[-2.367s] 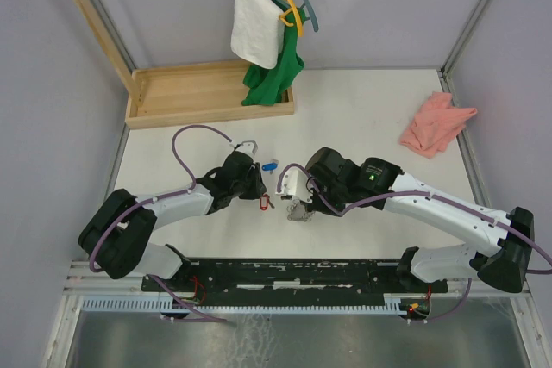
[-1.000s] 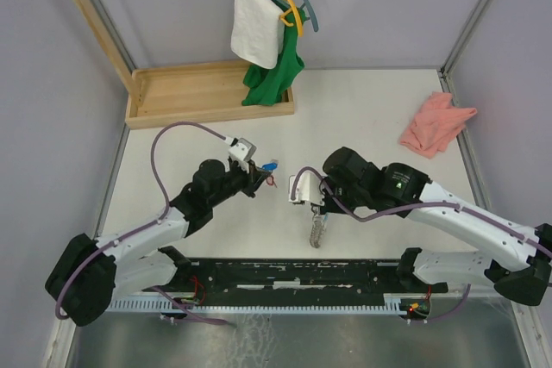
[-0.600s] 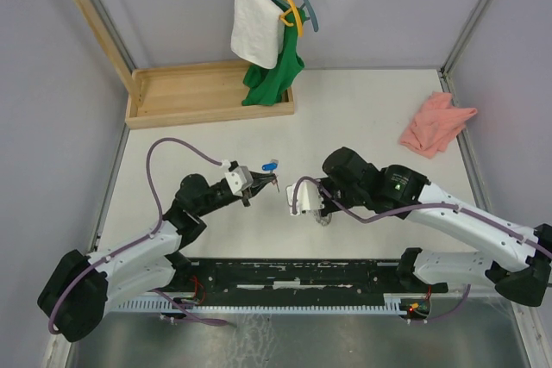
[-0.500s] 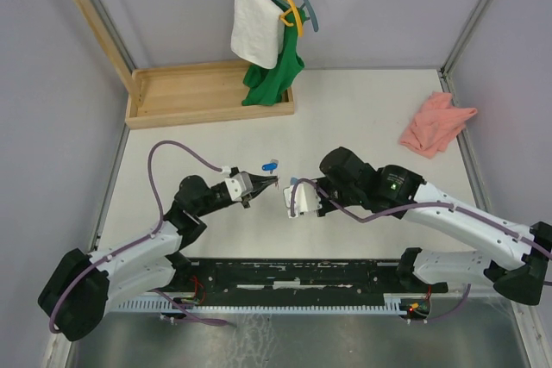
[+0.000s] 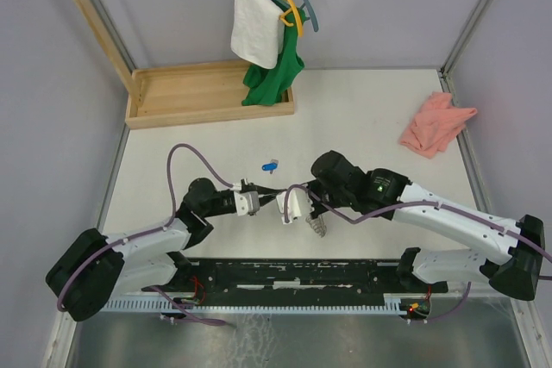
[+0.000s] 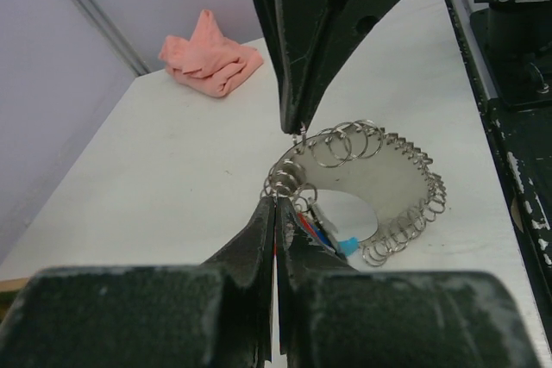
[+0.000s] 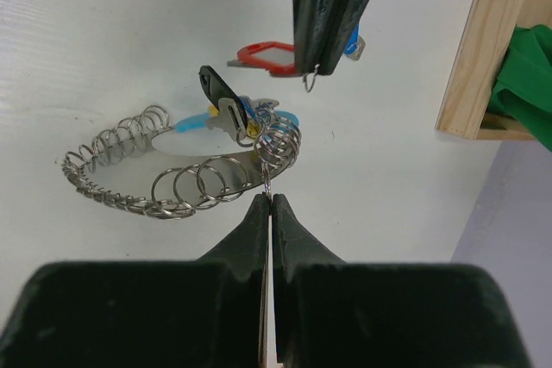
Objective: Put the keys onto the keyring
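The keyring [image 7: 164, 174] is a white curved strip edged with several metal rings, with a black key and blue tags on it. My right gripper [image 7: 271, 198] is shut on one ring at its end. In the top view the keyring [image 5: 317, 226] shows beside the right wrist. My left gripper [image 6: 276, 202] is shut on the red key [image 7: 263, 56], whose oval head sticks out beside its fingers [image 7: 323, 15]. Its tip sits against the ring cluster [image 6: 283, 184], just below the right fingers [image 6: 297, 84]. The blue key [image 5: 271, 165] lies on the table behind both grippers.
A wooden tray [image 5: 203, 92] stands at the back left, under hangers carrying a white towel [image 5: 257, 23] and a green garment [image 5: 274, 75]. A pink cloth [image 5: 435, 124] lies at the back right. A black rail [image 5: 293, 273] runs along the near edge.
The left gripper has swung up and rightward with the red key. The right gripper has turned with the keyring, so both tips now meet at the rings. The blue key has stayed put.
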`<control>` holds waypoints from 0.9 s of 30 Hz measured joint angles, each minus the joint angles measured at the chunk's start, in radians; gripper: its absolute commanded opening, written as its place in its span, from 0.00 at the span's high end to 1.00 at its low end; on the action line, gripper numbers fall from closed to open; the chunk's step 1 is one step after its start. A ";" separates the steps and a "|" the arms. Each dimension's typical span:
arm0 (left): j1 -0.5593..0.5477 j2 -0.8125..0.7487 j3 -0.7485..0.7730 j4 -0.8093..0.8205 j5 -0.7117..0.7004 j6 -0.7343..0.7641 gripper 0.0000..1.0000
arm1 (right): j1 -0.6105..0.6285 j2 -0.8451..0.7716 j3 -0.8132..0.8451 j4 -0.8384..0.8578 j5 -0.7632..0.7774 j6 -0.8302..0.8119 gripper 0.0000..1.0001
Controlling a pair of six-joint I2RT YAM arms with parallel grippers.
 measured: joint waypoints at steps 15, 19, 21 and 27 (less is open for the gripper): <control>-0.105 0.026 -0.010 0.032 -0.045 0.095 0.97 | 0.019 -0.002 -0.064 0.111 -0.002 0.003 0.99; -0.109 0.026 -0.010 0.032 -0.066 0.108 0.97 | 0.022 -0.008 -0.075 0.124 -0.006 0.003 0.99; -0.111 0.026 -0.010 0.032 -0.070 0.113 0.97 | 0.023 -0.018 -0.085 0.135 -0.008 0.002 0.99; -0.116 0.037 -0.010 0.031 -0.072 0.124 0.97 | 0.026 -0.032 -0.098 0.146 -0.020 0.000 0.99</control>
